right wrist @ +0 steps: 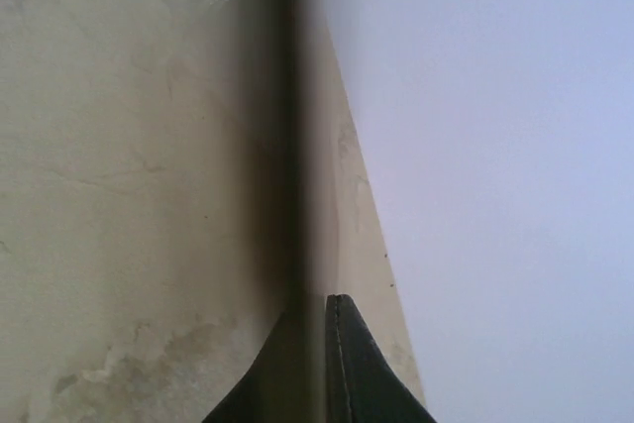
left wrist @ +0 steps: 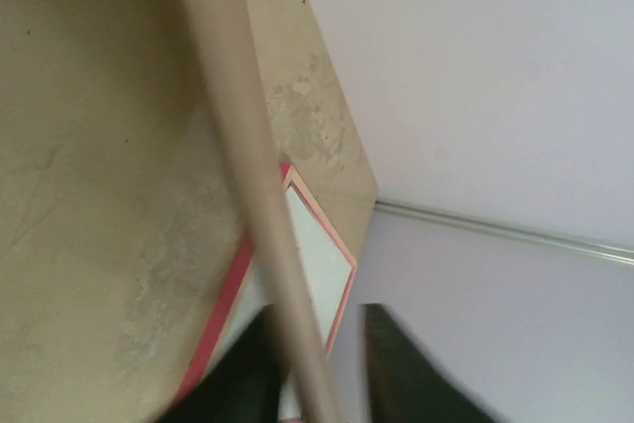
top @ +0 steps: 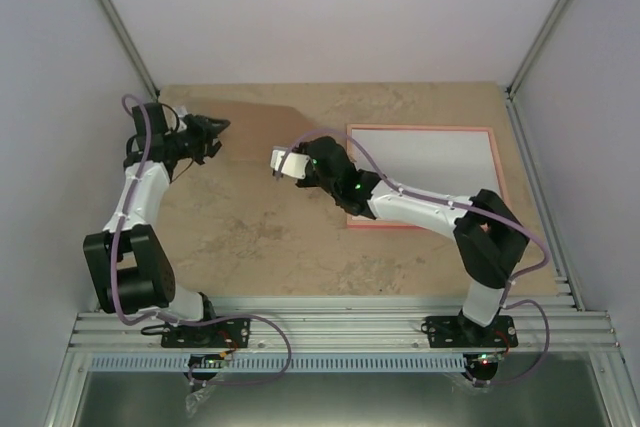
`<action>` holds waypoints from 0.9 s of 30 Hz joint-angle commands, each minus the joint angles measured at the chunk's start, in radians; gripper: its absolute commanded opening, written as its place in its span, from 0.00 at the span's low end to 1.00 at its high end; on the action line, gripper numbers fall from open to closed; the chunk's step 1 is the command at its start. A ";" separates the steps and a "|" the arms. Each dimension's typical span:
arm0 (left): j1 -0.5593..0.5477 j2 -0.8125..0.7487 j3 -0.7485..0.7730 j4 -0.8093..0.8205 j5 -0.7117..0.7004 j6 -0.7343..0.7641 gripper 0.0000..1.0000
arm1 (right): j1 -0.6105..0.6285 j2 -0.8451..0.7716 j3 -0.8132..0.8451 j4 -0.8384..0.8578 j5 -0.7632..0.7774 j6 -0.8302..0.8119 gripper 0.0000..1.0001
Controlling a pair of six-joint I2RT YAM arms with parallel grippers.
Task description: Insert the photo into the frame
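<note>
Your table [top: 250, 237] is tan and mottled. On its right half the frame [top: 420, 127] lies flat, with your right arm reaching across its near left corner. A white sheet [top: 430, 162] fills the frame (photo back or mat, you cannot tell from here). Left of the frame, toward the far edge, a brown board [top: 262, 127] sits tilted between your two claws. Your right gripper [top: 277, 162] is clamped on the board's right edge. Its wrist view shows the board edge-on with a finger [right wrist: 347, 364] tight on either side. Your left gripper [top: 218, 130] is at the board's left edge with its jaws a little apart. One finger [left wrist: 243, 378] lies against the board, and the other [left wrist: 411, 378] stands clear of it.
</note>
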 commanded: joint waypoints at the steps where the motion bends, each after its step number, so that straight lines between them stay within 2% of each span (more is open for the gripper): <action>1: -0.013 -0.053 0.082 0.081 0.065 0.121 0.53 | -0.042 -0.102 0.102 -0.105 -0.155 0.162 0.01; 2: -0.012 -0.054 0.104 0.074 0.057 0.149 0.63 | -0.066 -0.122 0.132 -0.154 -0.201 0.206 0.00; 5: -0.006 -0.063 0.175 0.066 0.023 0.253 0.83 | -0.176 -0.150 0.249 -0.318 -0.403 0.357 0.00; 9: 0.009 -0.080 0.260 0.073 -0.032 0.388 0.99 | -0.346 -0.165 0.374 -0.505 -0.747 0.535 0.00; 14: 0.064 -0.126 0.247 0.141 -0.069 0.437 0.99 | -0.572 -0.142 0.464 -0.714 -1.110 0.681 0.00; 19: 0.060 -0.174 0.115 0.168 -0.054 0.495 0.99 | -0.861 -0.167 0.373 -0.837 -1.471 0.750 0.01; 22: 0.009 -0.182 0.043 0.159 -0.067 0.548 0.98 | -0.995 -0.174 0.320 -0.984 -1.613 0.664 0.01; 27: -0.122 -0.139 -0.014 0.136 -0.117 0.621 0.94 | -1.188 -0.153 0.298 -1.267 -1.729 0.492 0.01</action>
